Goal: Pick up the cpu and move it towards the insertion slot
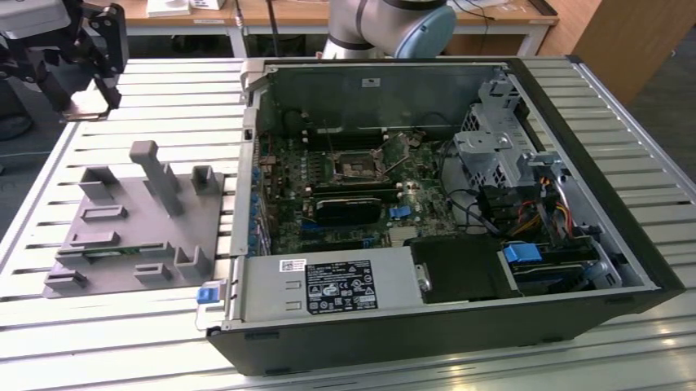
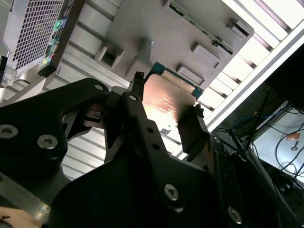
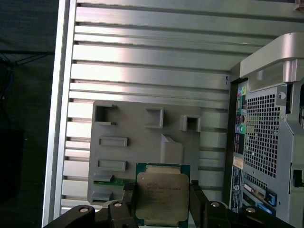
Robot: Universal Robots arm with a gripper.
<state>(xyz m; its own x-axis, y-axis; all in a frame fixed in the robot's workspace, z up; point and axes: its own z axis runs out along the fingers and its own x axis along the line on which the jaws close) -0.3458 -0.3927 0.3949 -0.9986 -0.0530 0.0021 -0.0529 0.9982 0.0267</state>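
The chip (image 3: 163, 197) lies flat between the two black fingers (image 3: 197, 202) of the pincer (image 2: 166, 105), which pinches it by two opposite edges. Its silvery top faces the first wrist view, and a thin green rim shows at one side. The chip touches nothing else. The grey holder plate (image 3: 142, 137) lies under the pincer, apart from it.

In the exterior view the pincer (image 1: 81, 99) hangs above the slatted table (image 1: 142, 342). The socket (image 1: 357, 165) is well apart from it and lower, inside the open computer case (image 1: 609, 244).

The hold is only on thin edges, so a quick move could probably make the chip slip or tilt. The case wall (image 1: 253, 106) stands between the pincer and the socket, and a path that is too low could knock the chip against it. A tilted chip would likely meet the socket frame badly.
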